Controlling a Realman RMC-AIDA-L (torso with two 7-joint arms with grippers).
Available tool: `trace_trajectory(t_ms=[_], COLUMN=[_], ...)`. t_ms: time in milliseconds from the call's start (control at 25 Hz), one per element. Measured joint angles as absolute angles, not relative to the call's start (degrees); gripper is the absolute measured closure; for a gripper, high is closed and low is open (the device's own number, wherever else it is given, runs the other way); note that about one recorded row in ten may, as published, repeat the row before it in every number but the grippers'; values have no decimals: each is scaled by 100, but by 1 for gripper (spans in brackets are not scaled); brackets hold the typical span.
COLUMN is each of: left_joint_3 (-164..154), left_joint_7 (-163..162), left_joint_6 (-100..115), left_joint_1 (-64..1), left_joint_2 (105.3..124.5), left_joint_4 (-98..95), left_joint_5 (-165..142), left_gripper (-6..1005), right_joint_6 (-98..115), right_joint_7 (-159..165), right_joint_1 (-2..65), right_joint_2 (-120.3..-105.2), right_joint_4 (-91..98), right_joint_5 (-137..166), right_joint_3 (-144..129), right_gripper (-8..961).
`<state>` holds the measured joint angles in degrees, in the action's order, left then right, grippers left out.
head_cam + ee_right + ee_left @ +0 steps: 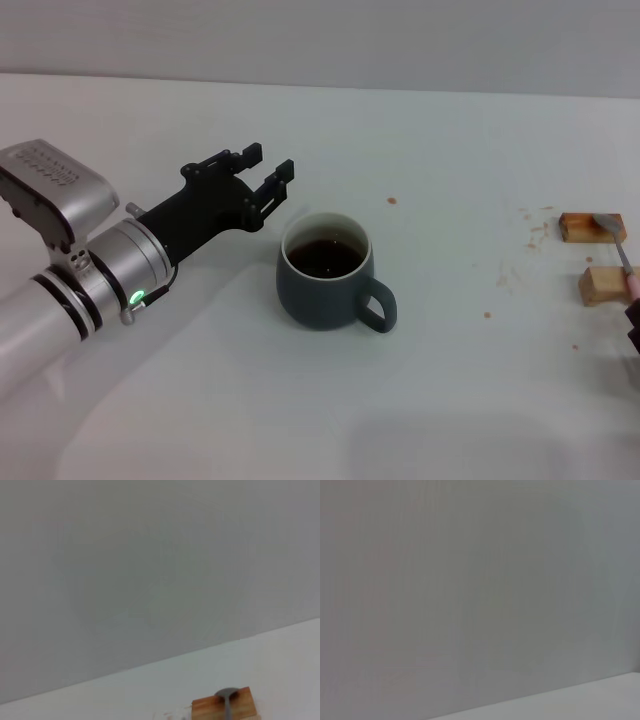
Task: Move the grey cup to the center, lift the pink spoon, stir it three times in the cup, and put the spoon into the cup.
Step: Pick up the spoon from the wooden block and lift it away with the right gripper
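Note:
The grey cup stands near the table's middle in the head view, with dark liquid inside and its handle toward the front right. My left gripper is open just left of and behind the cup, a small gap from its rim. At the far right the pink spoon lies across two wooden blocks, its metal bowl on the far block and its pink handle cut off by the picture's edge. The right wrist view shows the spoon bowl on a block. Only a dark sliver of my right gripper shows, by the handle.
Small brown stains dot the white table between the cup and the blocks. A grey wall runs along the table's far edge. The left wrist view holds only wall and a strip of table.

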<state>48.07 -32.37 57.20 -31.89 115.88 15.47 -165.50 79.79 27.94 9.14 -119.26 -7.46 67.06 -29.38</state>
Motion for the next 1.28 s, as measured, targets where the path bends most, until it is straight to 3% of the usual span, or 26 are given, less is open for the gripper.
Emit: trace_trajectory(t_ms=[120,320,560,760,1120,1280], left_joint_3=[4811,4817,4817,4816,4816,4816], left_joint_7=[-3227,-3223,-3243,-3245,-3250,-3252], left_joint_6=[5723,5734,5744,5748,5748,5748], left_joint_1=[-3186,-3182,-3164,-3153,-3150,-3147], left_joint_2=[11599,11610,11611,11622,11636,11637], left_joint_4=[1549,1554,1558,1557,1555,1555], left_joint_5=[-16550,-16550,-16550,-16550,-16550,-16550], left_gripper=[527,527,527,527,527,527], right_joint_6=[7956,7833,7830,7830,7780,7743], right_joint_7=[2794,2794,2794,2795,2795,2795], right_joint_1=[938,989,989,995,1000,1023], right_joint_2=[-11923,-11925,-11927,-11927,-11927,-11927], right_joint_4=[-745,-747,-744,-736,-717,-720], right_joint_5=[6707,6706,6706,6707,6706,6706], right_joint_3=[-3003,-3062,-3066,-3068,-3059,-3058], right_gripper=[328,478,473,545,576,656])
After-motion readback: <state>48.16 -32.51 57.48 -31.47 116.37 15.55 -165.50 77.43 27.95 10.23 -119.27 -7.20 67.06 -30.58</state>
